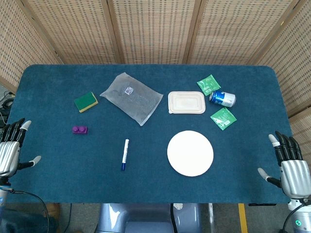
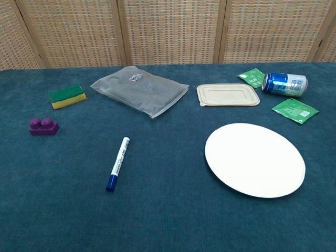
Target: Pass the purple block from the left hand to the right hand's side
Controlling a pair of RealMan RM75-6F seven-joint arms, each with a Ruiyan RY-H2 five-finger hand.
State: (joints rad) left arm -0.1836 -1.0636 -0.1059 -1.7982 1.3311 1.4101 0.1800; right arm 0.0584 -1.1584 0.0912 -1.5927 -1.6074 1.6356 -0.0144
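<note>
The purple block [image 1: 80, 129] lies on the blue table [image 1: 58, 174] on the left side, free of any hand; the chest view shows the purple block [image 2: 43, 126] as a small two-stud brick. My left hand [image 1: 11, 149] hovers at the table's left edge, fingers spread and holding nothing, well left of the block. At the right edge my right hand [image 1: 290, 165] is also open with fingers apart. Neither hand appears in the chest view.
A green-yellow sponge [image 1: 86, 102], a grey plastic pouch [image 1: 131, 97], a marker pen [image 1: 125, 154], a white plate [image 1: 190, 153], a beige lidded box [image 1: 186, 102], a blue can [image 1: 222, 98] and two green sachets [image 1: 223, 118] lie on the table.
</note>
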